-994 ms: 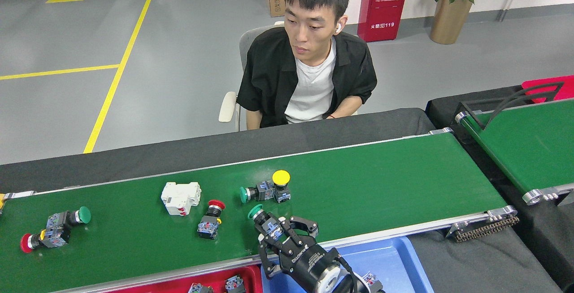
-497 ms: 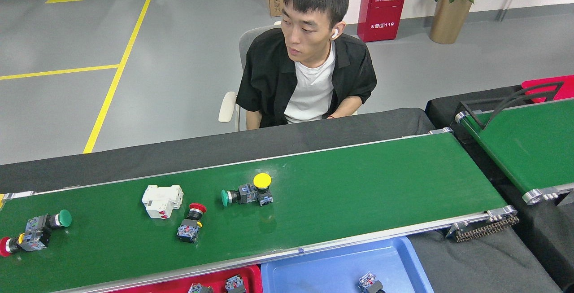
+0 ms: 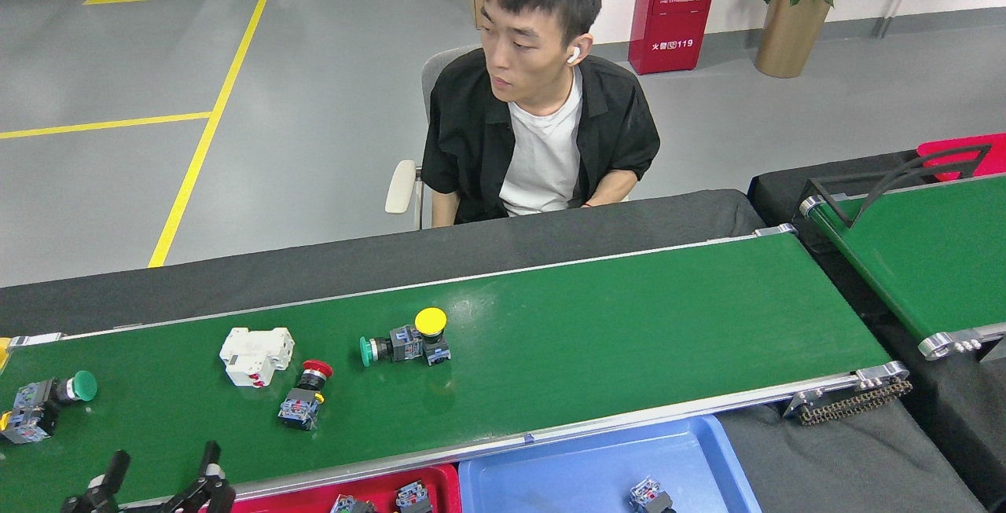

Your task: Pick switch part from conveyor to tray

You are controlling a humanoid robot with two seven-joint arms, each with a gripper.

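The conveyor (image 3: 629, 324) runs right to left, a wide green belt, with the blue tray (image 3: 566, 466) just below its near rail. The left gripper (image 3: 157, 478) shows at the bottom left edge (fingers spread apart, holding nothing), over the belt's near edge. A white breaker (image 3: 255, 354) lies on the belt. Beside it the red switch part (image 3: 305, 395) lies tilted, cap toward the far right. The green-and-yellow switch pair (image 3: 405, 340) lies with its long axis along the belt, green cap pointing left.
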